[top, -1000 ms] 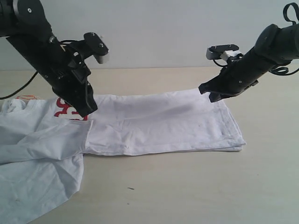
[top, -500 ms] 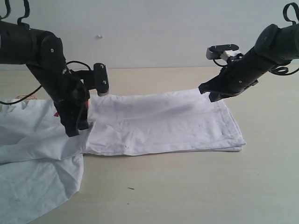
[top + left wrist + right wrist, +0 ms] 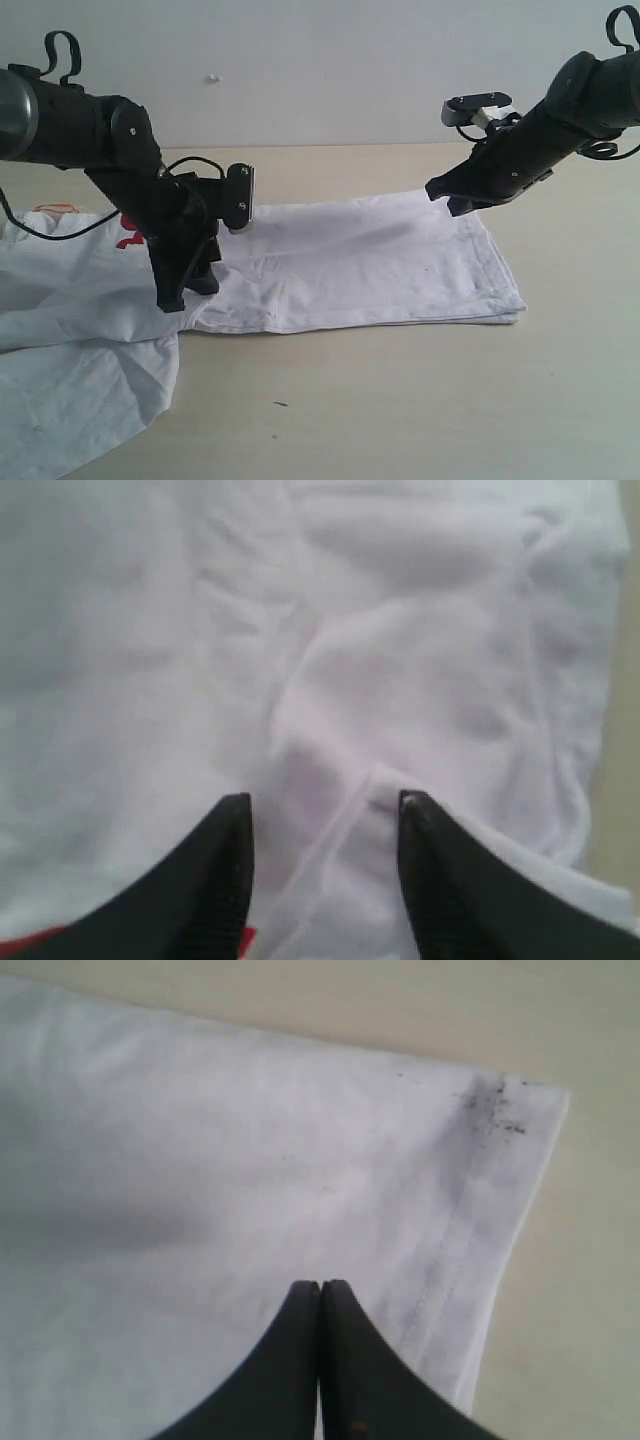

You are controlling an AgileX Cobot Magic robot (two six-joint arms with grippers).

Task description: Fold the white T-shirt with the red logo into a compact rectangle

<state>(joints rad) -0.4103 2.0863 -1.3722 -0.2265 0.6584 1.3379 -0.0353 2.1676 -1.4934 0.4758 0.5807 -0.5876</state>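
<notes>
White T-shirt [image 3: 350,260] lay flat on the pale table [image 3: 420,400], one half folded into a long, layered band, the other half loose and rumpled, with a flap spilling toward the table's near edge. Only a sliver of the red logo [image 3: 127,242] showed on the white T-shirt, at the loose end of the band, just behind the left arm.

At that junction between the band and the loose cloth, the left gripper [image 3: 322,810] pointed steeply down, its tips on or just over the fabric. Its jaws stood moderately apart, with a raised seam running between them and nothing clamped.

Over the far corner of the band's other end, the right gripper [image 3: 320,1290] hung with its jaws pressed fully together, no cloth visibly caught in them. Dark specks [image 3: 495,1105] dotted the hem at that corner.
</notes>
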